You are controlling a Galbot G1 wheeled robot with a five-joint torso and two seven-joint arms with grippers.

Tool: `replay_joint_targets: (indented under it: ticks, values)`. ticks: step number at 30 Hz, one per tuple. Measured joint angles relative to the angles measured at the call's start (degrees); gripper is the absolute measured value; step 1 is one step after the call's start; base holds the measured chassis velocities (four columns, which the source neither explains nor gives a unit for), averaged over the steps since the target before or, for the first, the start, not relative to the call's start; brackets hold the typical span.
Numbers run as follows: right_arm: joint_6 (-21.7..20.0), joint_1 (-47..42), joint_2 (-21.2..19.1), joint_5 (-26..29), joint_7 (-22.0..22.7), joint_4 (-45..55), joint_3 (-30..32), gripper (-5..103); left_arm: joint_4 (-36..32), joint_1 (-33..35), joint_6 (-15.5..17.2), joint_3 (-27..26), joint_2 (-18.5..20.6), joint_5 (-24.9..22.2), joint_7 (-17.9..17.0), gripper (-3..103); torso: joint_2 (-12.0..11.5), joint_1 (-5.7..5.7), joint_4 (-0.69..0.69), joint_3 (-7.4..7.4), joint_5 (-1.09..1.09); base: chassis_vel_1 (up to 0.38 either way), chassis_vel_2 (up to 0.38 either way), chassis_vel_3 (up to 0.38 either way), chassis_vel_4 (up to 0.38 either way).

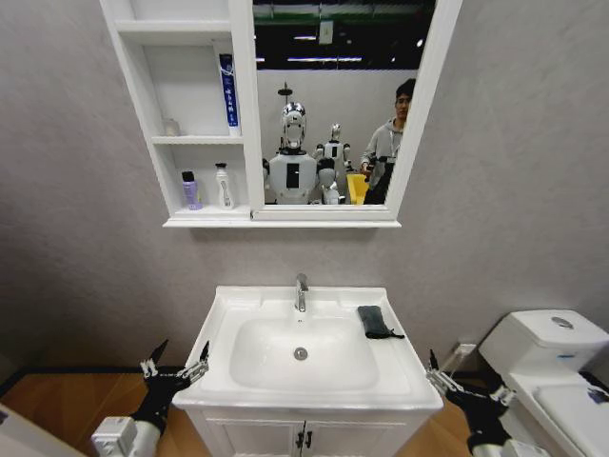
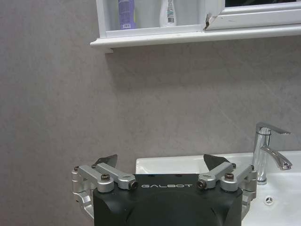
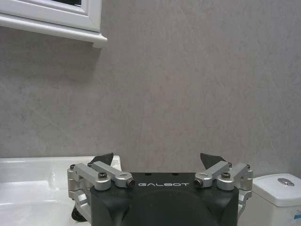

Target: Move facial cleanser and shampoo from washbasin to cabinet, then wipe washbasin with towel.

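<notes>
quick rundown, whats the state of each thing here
left gripper: open, holding nothing, beside the washbasin's left edge
right gripper: open, holding nothing, off the right front corner
towel: folded, on the washbasin rim right of the faucet
purple bottle: upright, bottom shelf of the cabinet
white bottle: upright beside it

**Readable text: one brand word, twice**

You can read "GALBOT" in pale letters on the black body of the left gripper point(image 2: 161, 165) in the left wrist view — centred just below its two fingers. The same word, "GALBOT", stands on the black body of the right gripper point(image 3: 159, 164) in the right wrist view. The blue tube point(image 1: 228, 91) on the cabinet point(image 1: 183, 140) carries white print down its length, but you cannot make out the characters — too small.
</notes>
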Motion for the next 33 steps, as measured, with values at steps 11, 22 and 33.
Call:
replay_joint_targets:
  ticks: [11, 22, 33]
  values:
    - [3.9, 3.9, -2.6, 2.0, -9.4, -4.2, -1.6, 100, 0.0, 0.0, 0.0, 0.0, 0.0, 0.0, 0.0, 100, 0.0, 0.0, 0.0, 0.0, 0.03, 0.0, 0.0, 0.0, 0.0]
    - [7.3, 1.9, -3.5, 3.4, -16.1, -2.2, -2.1, 100, 0.0, 0.0, 0.0, 0.0, 0.0, 0.0, 0.0, 100, 0.0, 0.0, -0.01, 0.0, -0.01, 0.0, 0.0, 0.0, 0.0]
    - [4.8, 1.7, -3.4, 1.7, -14.8, -2.3, -1.6, 100, 0.0, 0.0, 0.0, 0.0, 0.0, 0.0, 0.0, 100, 0.0, 0.0, 0.0, 0.0, 0.0, 0.0, 0.0, 0.0, 0.0]
